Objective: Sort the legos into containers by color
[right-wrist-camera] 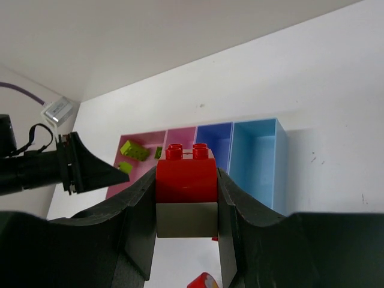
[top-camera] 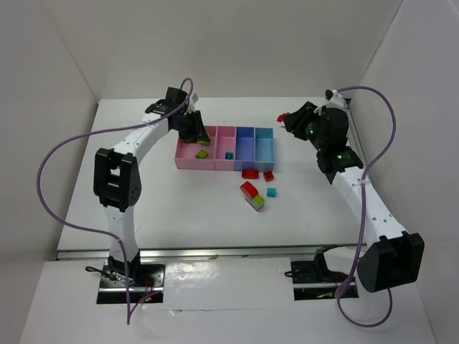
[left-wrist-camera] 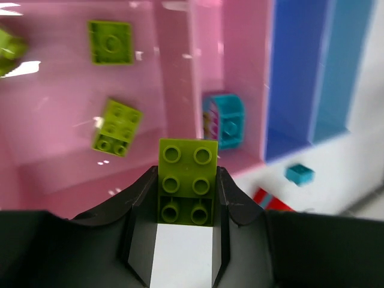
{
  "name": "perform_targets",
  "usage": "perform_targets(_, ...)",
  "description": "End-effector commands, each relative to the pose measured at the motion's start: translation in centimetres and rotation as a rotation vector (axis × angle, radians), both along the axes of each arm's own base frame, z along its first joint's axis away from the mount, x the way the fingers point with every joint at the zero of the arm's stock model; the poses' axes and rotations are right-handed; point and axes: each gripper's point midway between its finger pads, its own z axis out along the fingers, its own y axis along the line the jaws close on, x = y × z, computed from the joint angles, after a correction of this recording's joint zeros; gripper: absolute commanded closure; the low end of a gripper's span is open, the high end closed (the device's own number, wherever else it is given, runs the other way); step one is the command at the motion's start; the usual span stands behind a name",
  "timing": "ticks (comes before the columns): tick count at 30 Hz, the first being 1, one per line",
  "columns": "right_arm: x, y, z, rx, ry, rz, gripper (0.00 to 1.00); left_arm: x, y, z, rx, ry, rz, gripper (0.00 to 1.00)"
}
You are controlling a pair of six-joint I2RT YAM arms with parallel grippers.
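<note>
The left claw point(left-wrist-camera: 187, 198) pinches one lime brick point(left-wrist-camera: 187, 162) over the wide pink bin point(left-wrist-camera: 54, 162), where three lime bricks point(left-wrist-camera: 117, 127) lie. The right claw point(right-wrist-camera: 186, 198) pinches one red brick point(right-wrist-camera: 186, 174) joined to a grey one beside the four bins point(top-camera: 246, 136). One cyan brick point(left-wrist-camera: 225, 122) sits in the narrow pink bin point(left-wrist-camera: 207, 54).
</note>
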Motion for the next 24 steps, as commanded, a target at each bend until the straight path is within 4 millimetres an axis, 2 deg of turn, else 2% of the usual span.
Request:
perform_targets(1,-0.8,-0.1,0.8,-0.002,-0.017,0.004,1.0,1.2,2.4,-0.8,0.156,-0.002,0.099,1.0)
perform_targets(5,-0.8,-0.3,0.5,-0.01,-0.009,0.008,1.0,1.3,2.7,-1.7,0.18,0.014,0.109,1.0)
perform_targets(6,-0.8,-0.3,0.5,-0.01,-0.009,0.008,1.0,1.4,2.9,-2.2,0.194,0.021,0.116,0.96)
perform_targets(7,-0.6,-0.2,0.1,-0.012,0.002,0.008,1.0,1.4,2.9,-2.2,0.194,0.021,0.116,0.68)
perform_targets(8,-0.6,-0.1,0.6,-0.009,-0.008,0.017,1.0,1.3,2.5,-2.2,0.194,0.02,0.107,0.52)
perform_targets(10,-0.6,0.5,0.2,-0.004,0.003,0.049,1.0,1.0,2.0,-1.7,0.195,0.0,0.071,0.29)
perform_targets(11,-0.2,0.9,0.1,-0.001,0.007,0.068,1.0,0.8,2.1,-1.2,0.198,-0.008,0.064,0.24)
perform_targets(12,-0.2,1.6,0.4,0.007,0.003,0.107,1.0,0.8,1.7,-0.2,0.179,-0.029,0.038,0.14)
perform_targets(13,-0.1,2.0,0.4,-0.001,0.003,0.137,1.0,0.6,1.5,0.3,0.167,-0.04,0.017,0.14)
perform_targets(14,0.1,2.5,-0.5,-0.015,0.026,0.169,1.0,0.6,1.1,1.9,0.144,-0.079,-0.012,0.13)
perform_targets(15,0.1,3.0,-0.8,-0.02,0.039,0.203,1.0,0.5,1.1,2.7,0.14,-0.094,-0.011,0.13)
perform_targets(16,-0.2,4.1,-0.2,-0.015,0.026,0.277,1.0,0.1,0.7,3.5,0.119,-0.116,-0.056,0.13)
perform_targets(18,-0.4,5.2,-1.2,-0.018,0.05,0.359,1.0,-0.4,0.5,5.6,0.083,-0.159,-0.094,0.13)
perform_targets(19,-1.0,5.9,-0.6,-0.006,0.039,0.409,1.0,-0.7,0.1,5.8,0.067,-0.165,-0.128,0.13)
perform_targets(21,-1.0,6.3,-0.8,-0.001,0.04,0.432,1.0,-0.6,0.2,6.1,0.071,-0.172,-0.135,0.13)
perform_targets(24,-1.1,6.4,-1.3,0.001,0.046,0.441,1.0,0.1,0.8,4.3,0.115,-0.141,-0.097,0.13)
